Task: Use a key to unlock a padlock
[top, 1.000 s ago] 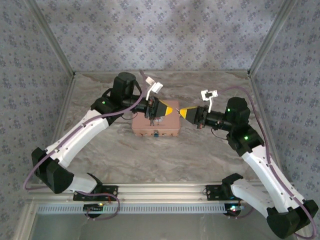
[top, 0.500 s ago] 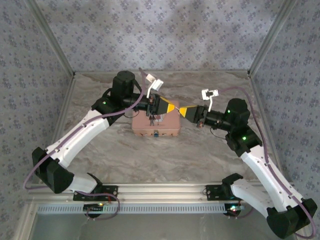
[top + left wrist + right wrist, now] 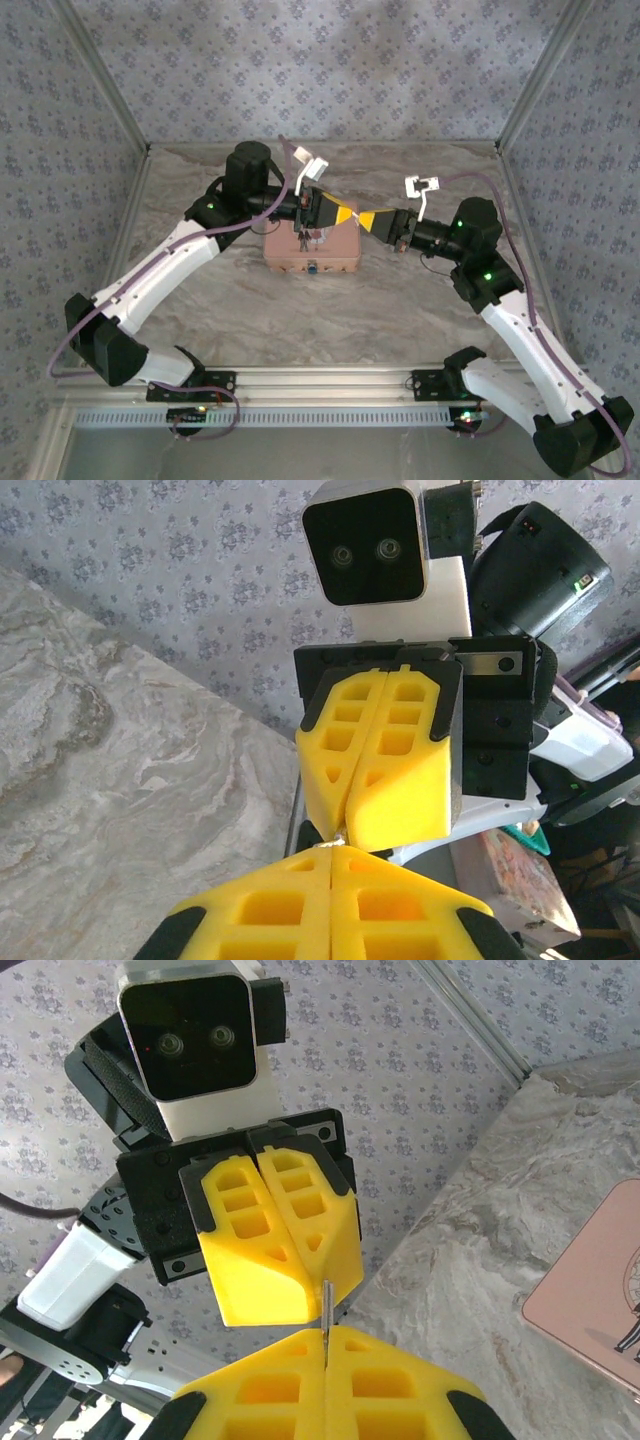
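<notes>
Right end effector [image 3: 326,1338]: fingers pressed together, pinching a thin metal key [image 3: 326,1308] that sticks up from between them.
Left end effector [image 3: 330,855]: fingers pressed together, tip to tip with the right one. I can't tell if it nips the key too.
Right wrist view: shows the key clearly.
Top view: shows the whole pink tin [image 3: 340,252], where the right wrist view catches just a corner.
Arms: both bent at the elbow, reaching in from the sides, meeting in the air by the tin's far right corner.
Padlock [image 3: 314,268]: tiny, on the tin's near side.
Tin: lid down, sitting on the desk [image 3: 330,320].
</notes>
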